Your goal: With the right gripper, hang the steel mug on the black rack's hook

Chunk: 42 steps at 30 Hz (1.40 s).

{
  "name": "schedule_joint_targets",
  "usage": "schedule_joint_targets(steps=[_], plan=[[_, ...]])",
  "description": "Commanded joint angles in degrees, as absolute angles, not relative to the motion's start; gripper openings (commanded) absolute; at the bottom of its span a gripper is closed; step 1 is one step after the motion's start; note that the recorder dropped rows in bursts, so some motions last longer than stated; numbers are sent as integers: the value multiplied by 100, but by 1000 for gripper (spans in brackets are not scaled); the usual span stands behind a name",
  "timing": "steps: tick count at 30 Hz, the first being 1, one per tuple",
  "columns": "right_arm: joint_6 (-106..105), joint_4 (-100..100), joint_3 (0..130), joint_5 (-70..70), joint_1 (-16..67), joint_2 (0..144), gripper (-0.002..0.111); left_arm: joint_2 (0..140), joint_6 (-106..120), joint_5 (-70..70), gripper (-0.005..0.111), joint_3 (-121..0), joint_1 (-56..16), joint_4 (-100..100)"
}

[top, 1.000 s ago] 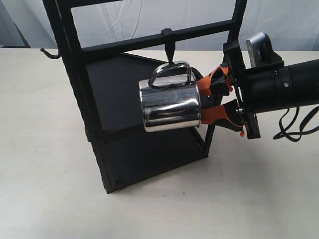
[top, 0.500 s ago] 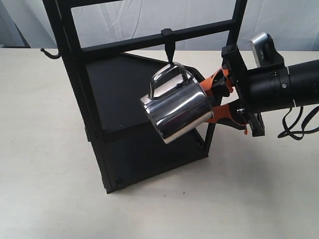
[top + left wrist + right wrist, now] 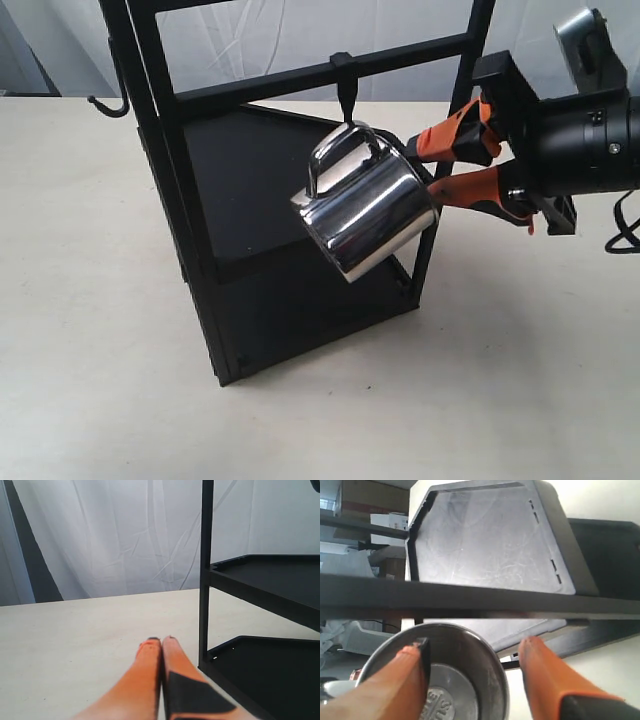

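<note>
The steel mug (image 3: 368, 222) hangs tilted, its strap handle (image 3: 343, 150) looped under the slim hook (image 3: 345, 95), which is clipped to a crossbar of the black rack (image 3: 165, 150). My right gripper (image 3: 425, 172) stands open at the mug's mouth, on its right. In the right wrist view one orange finger (image 3: 405, 675) lies in front of the mug's opening (image 3: 447, 690). The other finger (image 3: 545, 675) is outside the rim, with a gap to it. My left gripper (image 3: 161, 640) is shut on nothing, well above the table beside a rack post (image 3: 205, 580).
A curved black hook (image 3: 105, 105) with a ball tip sticks out from the rack's far left post. The rack's two flat shelves (image 3: 250, 180) sit behind and below the mug. A black cable (image 3: 625, 235) trails from the right arm. White curtain hangs behind.
The mug tipped from level to hanging aslant from the hook. My right gripper drew back to the right and upward. The rack shifted slightly right.
</note>
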State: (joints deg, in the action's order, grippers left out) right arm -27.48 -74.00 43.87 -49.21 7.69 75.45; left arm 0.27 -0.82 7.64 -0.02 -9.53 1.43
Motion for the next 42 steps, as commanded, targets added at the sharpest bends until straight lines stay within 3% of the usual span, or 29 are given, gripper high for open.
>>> schedule_joint_targets(steps=[1, 9, 16, 17, 21, 28, 42], plan=[[-2211, -6689, 4379, -4671, 732, 7241, 53, 0, -96, 732, 2, 0, -980, 156], [-820, -4657, 4379, -4250, 732, 6694, 53, 0, -96, 732, 2, 0, -980, 156], [-799, -4023, 4379, -4535, 743, 6069, 51, 0, -96, 732, 2, 0, -980, 156], [-799, -3950, 4379, -4619, 743, 5990, 47, 0, -96, 732, 2, 0, -980, 156], [-716, -3480, 4379, -4961, 743, 5658, 0, 0, -96, 732, 2, 0, -980, 156], [-94, -2551, 4379, -4250, 743, 4770, 2, 0, -96, 732, 2, 0, -980, 156], [-287, -2230, 4367, -4157, 743, 3486, 2, 0, -96, 732, 2, 0, -980, 156]])
